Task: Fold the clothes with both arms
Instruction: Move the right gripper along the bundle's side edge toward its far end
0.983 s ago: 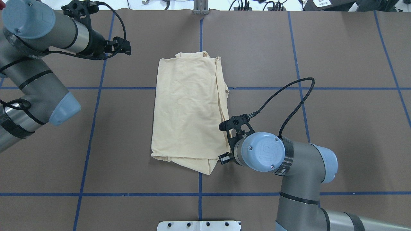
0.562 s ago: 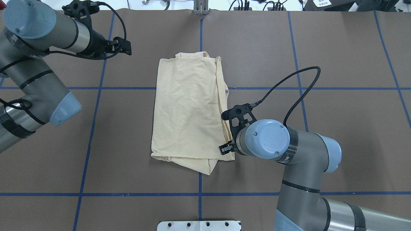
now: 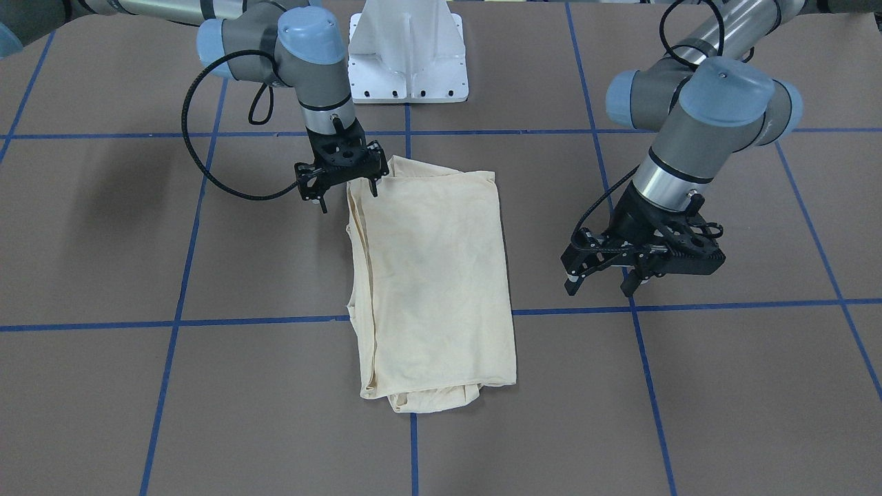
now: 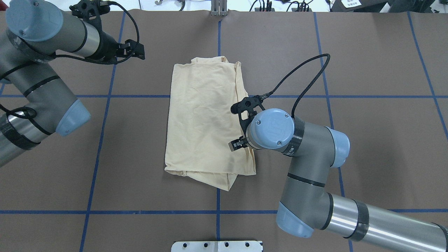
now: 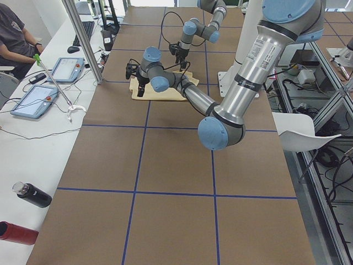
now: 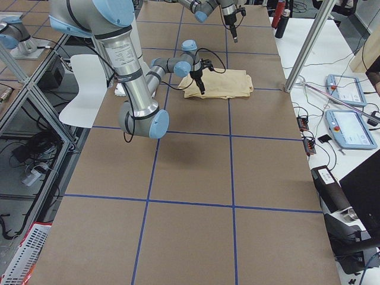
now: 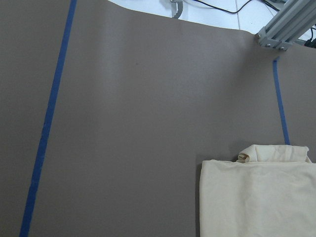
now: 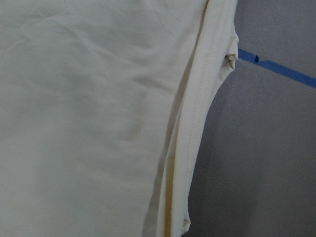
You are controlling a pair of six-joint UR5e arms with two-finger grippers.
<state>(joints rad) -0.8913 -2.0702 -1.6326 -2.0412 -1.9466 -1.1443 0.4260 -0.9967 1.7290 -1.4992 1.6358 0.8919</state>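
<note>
**Cream shirt down to a long panel, cross fold not yet done**

Cream-yellow shirt lies flat mid counter, over a crossing of the blue tape grid. Sides and sleeves look tucked in, so it reads as one long narrow rectangle running away from the robot. No print shows.

Edges are untidy. A lower layer pokes out askew at the near end, and a small lump of fabric sticks out at the far end. A stitched hem runs doubled along the robot's right side.

Right hand is at the shirt's right edge, about halfway along. Its fingers are spread, one outside the edge over bare counter and the other over cloth, with nothing pinched. Can't tell if the tips touch the fabric.

Left hand is also spread and empty. It hangs over bare counter off the shirt's left side toward the far end, clearly apart from the cloth.

Progress, as I judge it:
- **Done:** the lengthwise folds.
- **Left:** the crosswise fold, bringing one end over the other, maybe twice.
- **Grasp:** neither hand has cloth yet, so this looks like the approach to it.
- **Next:** the right hand looks closest to a pinch, while the left has to reach a corner first.
- **Risk:** the loose under-layers could slide out when an end lifts.
</note>
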